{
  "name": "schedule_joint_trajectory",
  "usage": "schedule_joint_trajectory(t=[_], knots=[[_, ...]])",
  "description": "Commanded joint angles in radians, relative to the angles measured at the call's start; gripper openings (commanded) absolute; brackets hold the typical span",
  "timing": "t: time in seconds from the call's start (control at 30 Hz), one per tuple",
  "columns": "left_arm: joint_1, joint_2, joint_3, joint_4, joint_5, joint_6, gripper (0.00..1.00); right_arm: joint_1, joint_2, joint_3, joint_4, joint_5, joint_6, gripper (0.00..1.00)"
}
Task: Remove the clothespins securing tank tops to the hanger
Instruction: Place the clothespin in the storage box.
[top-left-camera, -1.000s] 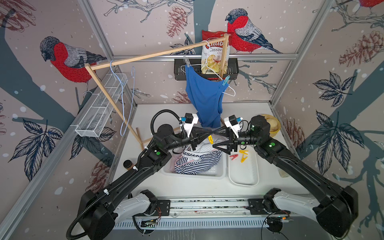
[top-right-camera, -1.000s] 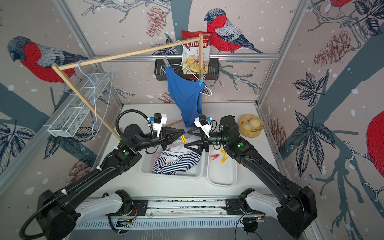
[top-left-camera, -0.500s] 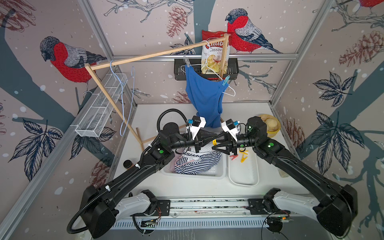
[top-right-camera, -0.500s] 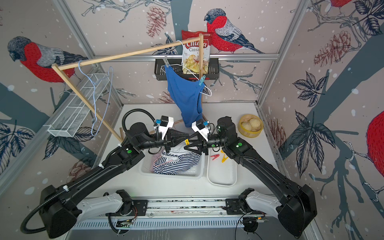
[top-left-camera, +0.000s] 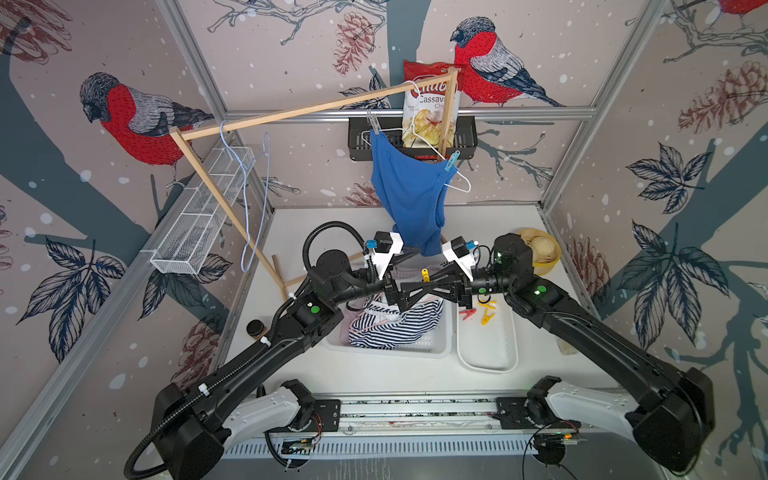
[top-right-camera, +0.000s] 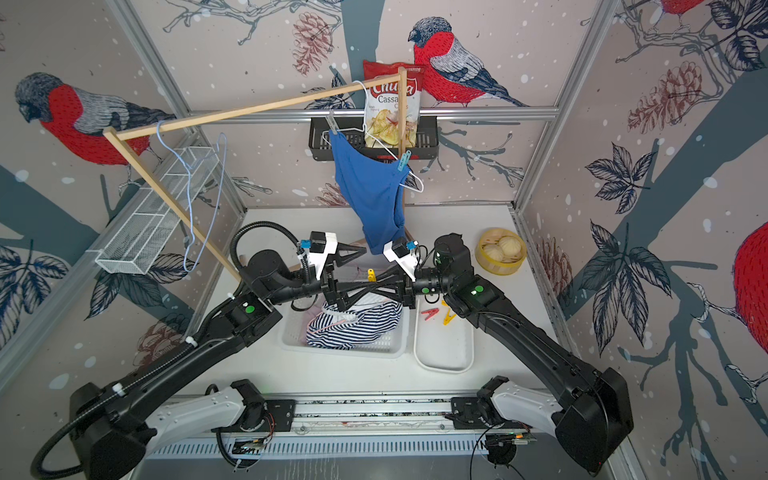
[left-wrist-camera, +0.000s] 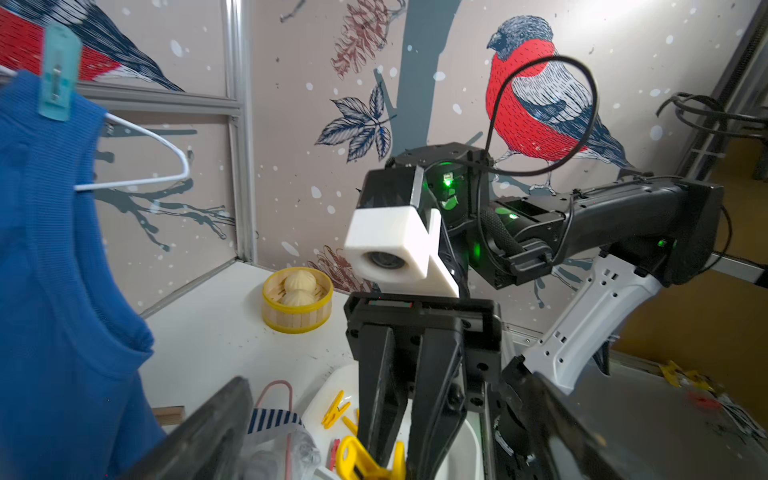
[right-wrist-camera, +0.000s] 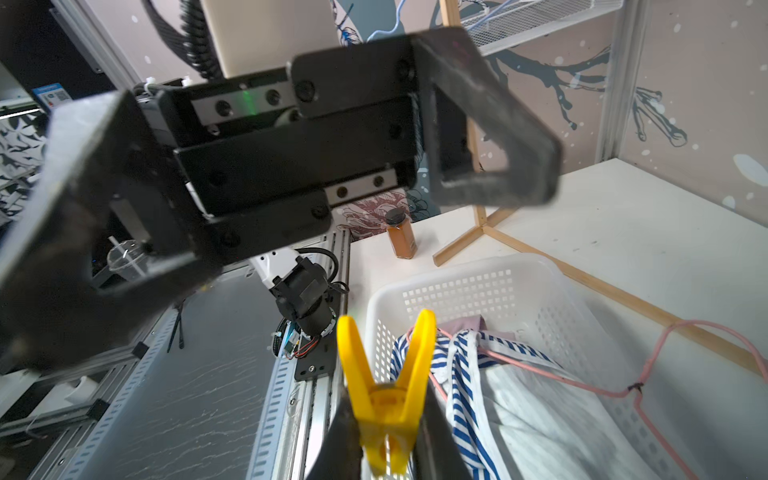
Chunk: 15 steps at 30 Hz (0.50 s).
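My right gripper (right-wrist-camera: 386, 440) is shut on a yellow clothespin (right-wrist-camera: 386, 395), which stands up between its fingers above the white basket (top-left-camera: 432, 345). My left gripper (left-wrist-camera: 378, 374) faces it with jaws wide open on either side, touching nothing. In both top views the two grippers meet over the basket, the yellow clothespin (top-left-camera: 424, 274) between them. The blue tank top (top-left-camera: 409, 195) hangs on a white hanger (top-left-camera: 457, 183), held by a teal clothespin (top-left-camera: 451, 161) and a grey clothespin (top-left-camera: 375, 123). A striped tank top (top-left-camera: 395, 324) lies in the basket.
A white tray (top-left-camera: 486, 357) right of the basket holds a red clothespin (top-left-camera: 467, 312) and yellow ones (top-left-camera: 486, 316). A wooden rack (top-left-camera: 291, 114) carries light-blue hangers (top-left-camera: 249, 199). A steamer of buns (top-left-camera: 540, 249) stands back right, a spice jar (top-left-camera: 255, 328) left. A pink hanger (right-wrist-camera: 648, 374) lies in the basket.
The arms stayed together over the basket. My right gripper closed on the yellow clothespin, and my left gripper, shut on it before, opened wide and let it go.
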Motion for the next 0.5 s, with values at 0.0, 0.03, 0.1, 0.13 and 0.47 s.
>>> schedule_joint_trajectory(t=[0.0, 0.03, 0.1, 0.13, 0.47], knots=[[0.0, -0.082, -0.064, 0.084, -0.267, -0.032, 0.99, -0.01, -0.018, -0.029, 0.015, 0.142, 0.081, 0.0], [0.0, -0.112, -0.097, 0.095, -0.353, -0.044, 0.99, -0.012, -0.027, -0.043, 0.007, 0.202, 0.106, 0.01], [0.0, -0.156, -0.146, 0.095, -0.464, -0.05, 0.99, -0.02, -0.06, -0.08, -0.025, 0.376, 0.179, 0.01], [0.0, -0.163, -0.164, 0.081, -0.511, -0.053, 0.99, -0.022, -0.083, -0.107, -0.046, 0.488, 0.218, 0.02], [0.0, 0.103, -0.017, -0.393, -0.632, -0.013, 0.92, -0.029, -0.233, -0.323, -0.355, 1.164, 0.567, 0.0]])
